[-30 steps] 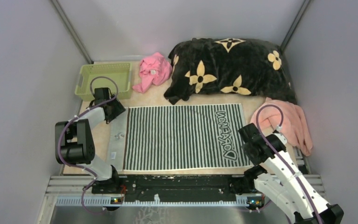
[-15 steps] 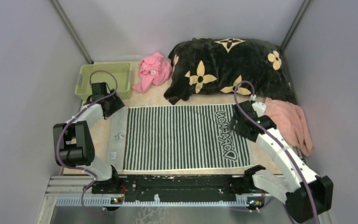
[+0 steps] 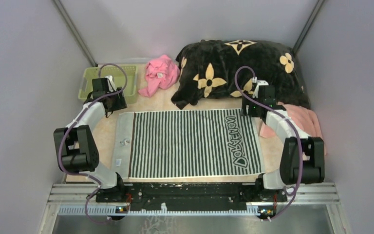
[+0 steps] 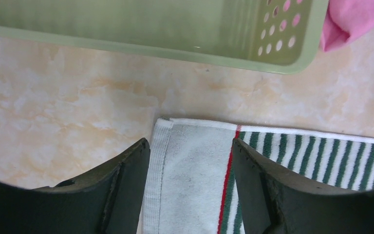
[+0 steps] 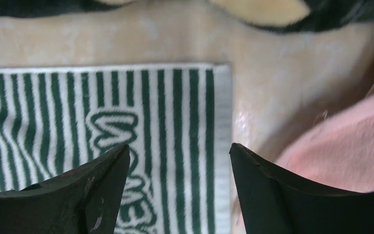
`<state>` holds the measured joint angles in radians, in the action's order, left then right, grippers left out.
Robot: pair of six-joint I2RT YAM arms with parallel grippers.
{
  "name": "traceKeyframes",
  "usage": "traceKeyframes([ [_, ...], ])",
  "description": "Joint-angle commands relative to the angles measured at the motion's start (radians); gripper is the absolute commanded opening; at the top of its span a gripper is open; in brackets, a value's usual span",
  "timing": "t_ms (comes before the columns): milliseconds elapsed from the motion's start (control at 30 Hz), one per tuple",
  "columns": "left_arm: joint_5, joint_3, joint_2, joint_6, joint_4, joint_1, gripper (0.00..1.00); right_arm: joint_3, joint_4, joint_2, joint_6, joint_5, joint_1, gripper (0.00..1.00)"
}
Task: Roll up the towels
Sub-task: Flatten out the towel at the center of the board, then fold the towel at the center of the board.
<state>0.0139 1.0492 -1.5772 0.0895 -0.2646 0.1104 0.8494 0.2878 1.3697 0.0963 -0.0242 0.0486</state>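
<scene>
The green-and-white striped towel (image 3: 190, 143) lies flat and spread out on the table. My left gripper (image 3: 112, 108) is open over its far left corner; in the left wrist view the jaws straddle the pale end band (image 4: 195, 165) of the towel. My right gripper (image 3: 252, 113) is open over the far right corner; in the right wrist view the jaws straddle the striped right edge (image 5: 185, 146). The salmon-pink towel (image 3: 304, 127) lies crumpled at the right, beside the right arm, and shows in the right wrist view (image 5: 341, 146).
A green plastic basket (image 3: 93, 84) stands at the far left, right behind the left gripper, and shows in the left wrist view (image 4: 151, 29). A bright pink cloth (image 3: 160, 73) lies beside it. The black flowered blanket (image 3: 238, 68) fills the far right.
My right arm has swung from the near right up to the striped towel's far right corner. My left gripper has shifted a little farther back toward the far left corner.
</scene>
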Motion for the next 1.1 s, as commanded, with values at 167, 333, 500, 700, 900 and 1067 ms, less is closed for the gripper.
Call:
traceKeyframes([
  [167, 0.023, 0.035, -0.049, -0.08, -0.026, 0.012, 0.67, 0.137, -0.235, 0.222, -0.355, -0.171, -0.083, 0.64],
  [333, 0.024, 0.031, -0.048, -0.078, -0.025, 0.011, 0.66, 0.152, -0.281, 0.274, -0.44, -0.216, -0.082, 0.5],
  [500, 0.018, 0.031, -0.044, -0.078, -0.027, 0.012, 0.65, 0.171, -0.25, 0.325, -0.5, -0.177, -0.089, 0.4],
  [700, 0.044, 0.043, -0.059, -0.073, -0.033, 0.011, 0.63, 0.207, -0.195, 0.356, -0.514, -0.182, -0.109, 0.4],
  [900, 0.061, 0.043, -0.062, -0.066, -0.03, 0.011, 0.63, 0.237, -0.151, 0.393, -0.517, -0.188, -0.113, 0.4],
  [1067, 0.063, 0.044, -0.066, -0.065, -0.033, 0.012, 0.62, 0.239, -0.126, 0.412, -0.532, -0.192, -0.116, 0.39],
])
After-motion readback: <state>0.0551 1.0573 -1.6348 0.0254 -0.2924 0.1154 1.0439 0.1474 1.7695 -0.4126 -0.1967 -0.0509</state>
